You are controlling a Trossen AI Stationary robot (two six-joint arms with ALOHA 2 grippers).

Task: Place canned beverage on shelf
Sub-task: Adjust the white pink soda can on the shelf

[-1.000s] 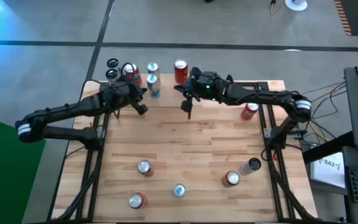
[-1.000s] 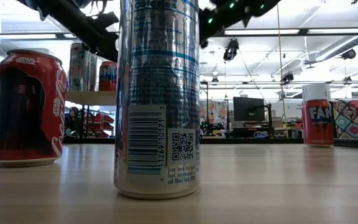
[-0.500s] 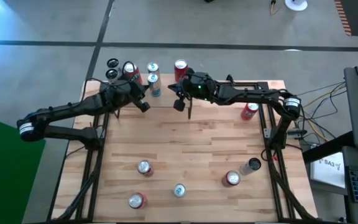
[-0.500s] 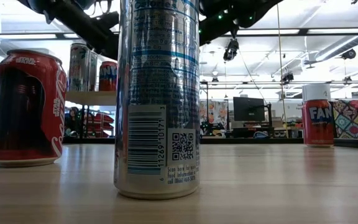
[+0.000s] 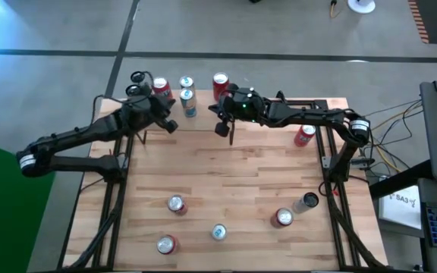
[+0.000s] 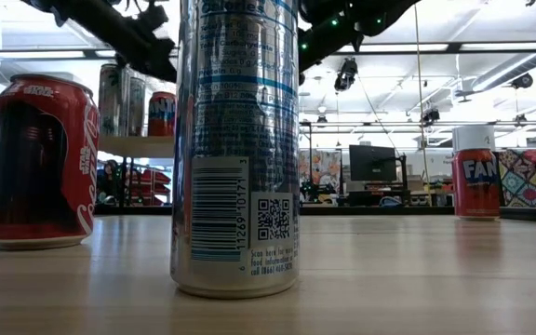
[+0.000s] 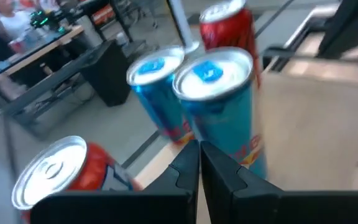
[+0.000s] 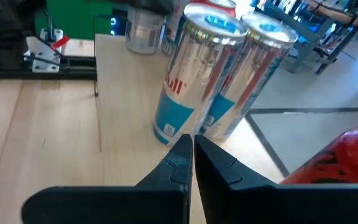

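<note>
Both arms reach toward the shelf at the upper left of the overhead frame, where several cans stand together. The left gripper and right gripper, fingers pressed together and holding nothing, hover just beside it; more cans stand on the table toward the bottom

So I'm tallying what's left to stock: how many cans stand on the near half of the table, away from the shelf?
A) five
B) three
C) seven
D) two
A: the high view shows five cans there, at and, each standing apart on the tabletop.
</note>
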